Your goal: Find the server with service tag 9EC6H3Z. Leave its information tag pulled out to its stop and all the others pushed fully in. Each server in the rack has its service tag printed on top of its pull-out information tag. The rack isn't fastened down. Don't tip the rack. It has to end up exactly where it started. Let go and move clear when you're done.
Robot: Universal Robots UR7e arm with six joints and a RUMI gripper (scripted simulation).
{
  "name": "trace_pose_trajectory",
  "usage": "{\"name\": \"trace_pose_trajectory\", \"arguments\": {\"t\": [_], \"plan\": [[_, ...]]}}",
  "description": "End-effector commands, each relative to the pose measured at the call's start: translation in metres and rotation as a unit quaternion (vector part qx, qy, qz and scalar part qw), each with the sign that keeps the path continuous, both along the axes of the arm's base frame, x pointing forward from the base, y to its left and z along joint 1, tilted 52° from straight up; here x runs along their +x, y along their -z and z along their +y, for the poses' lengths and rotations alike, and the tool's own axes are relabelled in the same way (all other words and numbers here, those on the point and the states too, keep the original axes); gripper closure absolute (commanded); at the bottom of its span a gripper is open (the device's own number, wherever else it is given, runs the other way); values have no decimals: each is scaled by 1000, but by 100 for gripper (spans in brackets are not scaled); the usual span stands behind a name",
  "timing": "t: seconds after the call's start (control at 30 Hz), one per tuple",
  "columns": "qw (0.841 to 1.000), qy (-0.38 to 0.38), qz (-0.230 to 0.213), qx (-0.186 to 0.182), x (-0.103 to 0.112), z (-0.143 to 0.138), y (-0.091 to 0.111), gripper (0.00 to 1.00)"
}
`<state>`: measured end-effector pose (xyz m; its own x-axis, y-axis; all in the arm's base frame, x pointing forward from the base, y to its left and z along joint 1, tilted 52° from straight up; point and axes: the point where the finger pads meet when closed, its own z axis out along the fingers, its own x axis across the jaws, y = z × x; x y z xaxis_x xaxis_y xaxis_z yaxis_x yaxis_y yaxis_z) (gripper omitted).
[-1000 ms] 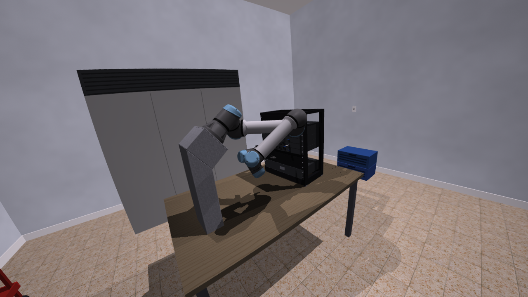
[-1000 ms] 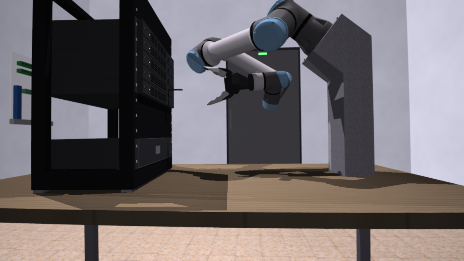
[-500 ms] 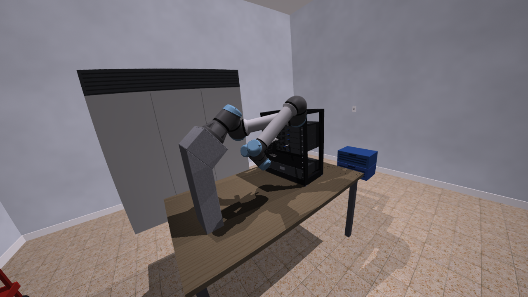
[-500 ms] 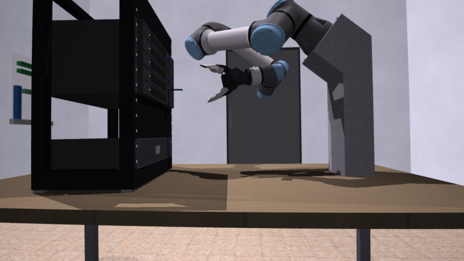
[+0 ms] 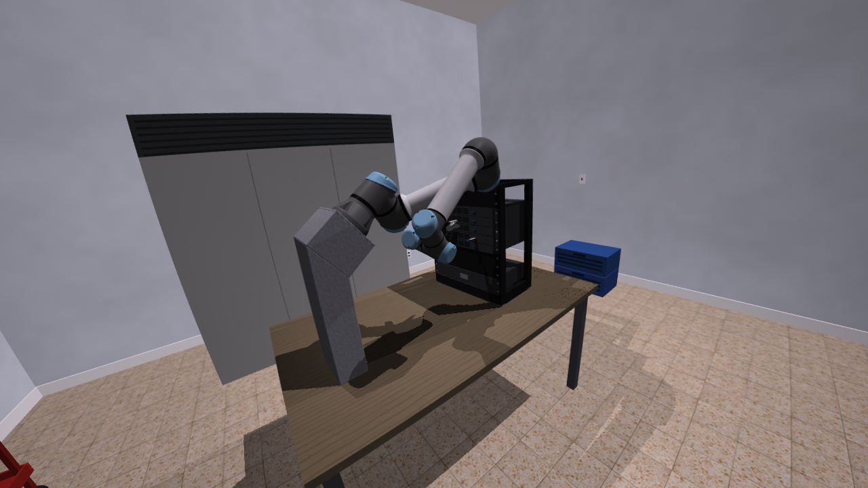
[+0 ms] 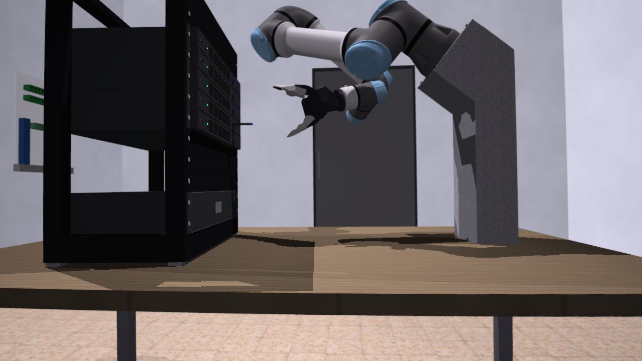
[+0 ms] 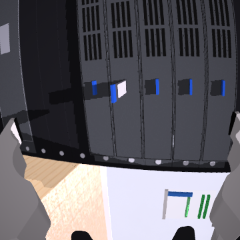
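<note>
The black rack stands on the far end of the wooden table, with five servers stacked in its upper part. The second server from the bottom has its information tag pulled out; its white top faces the wrist camera, but the print is too small to read. The other blue-tipped tags, such as one beside it, sit flush with the fronts. My gripper is open and empty. It faces the server fronts a short way off, at the height of the tags.
The arm's grey pedestal stands on the near end of the table. A blue toolbox sits on the floor behind the table. A grey cabinet and a dark door stand behind. A wall board shows past the rack.
</note>
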<state>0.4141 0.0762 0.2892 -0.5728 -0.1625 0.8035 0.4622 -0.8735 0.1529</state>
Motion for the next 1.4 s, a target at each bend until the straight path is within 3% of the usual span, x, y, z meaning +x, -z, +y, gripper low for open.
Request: {"name": "trace_pose_trajectory", "arguments": {"t": [0.0, 1.37], "plan": [[1000, -6, 9, -8, -1, -1, -2, 0], [989, -77, 90, -88, -15, -3, -25, 0]]}}
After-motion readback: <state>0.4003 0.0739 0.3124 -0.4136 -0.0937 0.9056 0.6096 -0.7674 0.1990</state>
